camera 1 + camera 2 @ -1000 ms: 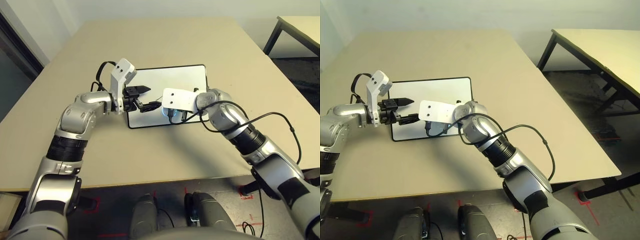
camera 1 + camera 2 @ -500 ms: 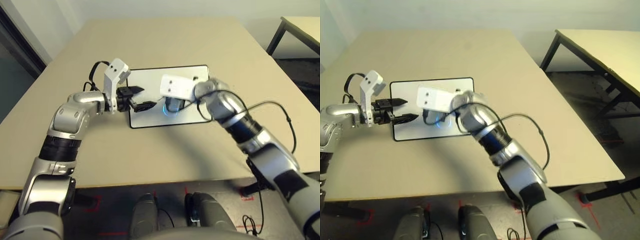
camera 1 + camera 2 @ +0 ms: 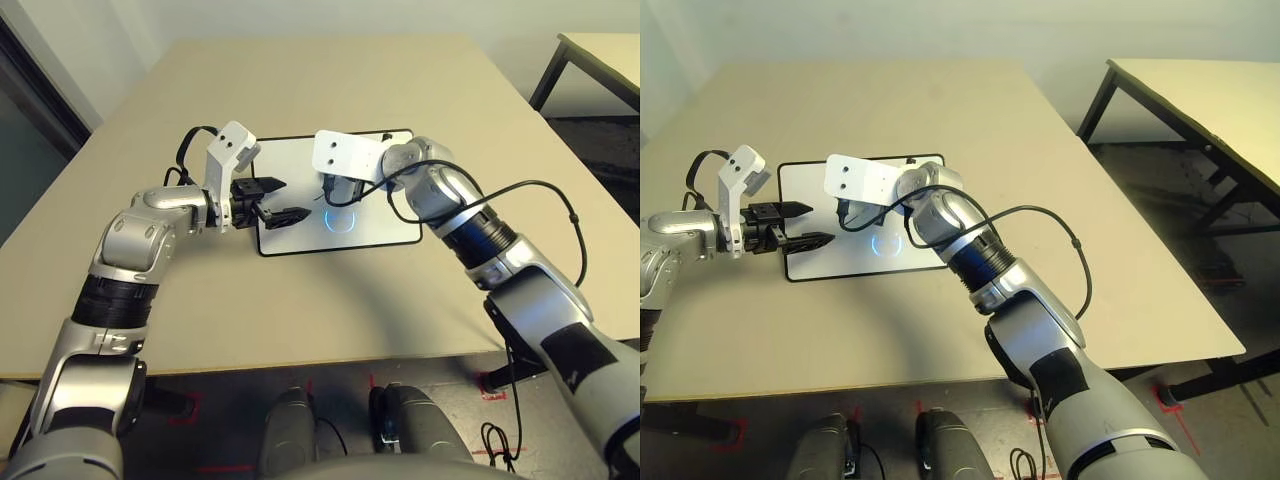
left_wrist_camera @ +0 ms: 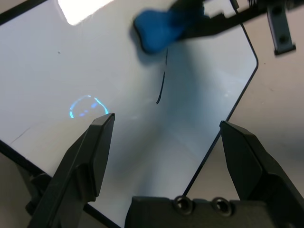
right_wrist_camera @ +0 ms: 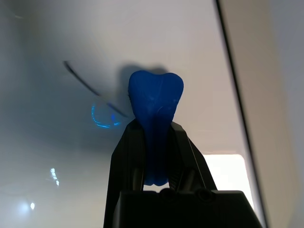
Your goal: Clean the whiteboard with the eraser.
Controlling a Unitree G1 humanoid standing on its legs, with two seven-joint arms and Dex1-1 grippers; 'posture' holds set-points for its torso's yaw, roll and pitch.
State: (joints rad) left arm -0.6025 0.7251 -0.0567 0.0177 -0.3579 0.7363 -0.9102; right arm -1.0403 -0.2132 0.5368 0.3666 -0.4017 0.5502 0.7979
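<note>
The rectangular white whiteboard with a thin black frame (image 3: 375, 215) is lying flat on the tan table (image 3: 330, 85), a little left of centre. The right gripper (image 5: 154, 121) is squeezing the small bright blue soft eraser (image 5: 156, 102) between its two black fingers, holding its tip over the board's middle, just beside a thin black pen stroke (image 4: 162, 84). The left gripper (image 4: 164, 137) is hovering over the board's left edge with its fingers spread wide and nothing between them. Wiping appears to be the step in hand. The next move likely calls for pressing the eraser down and sweeping it across that remaining stroke.
</note>
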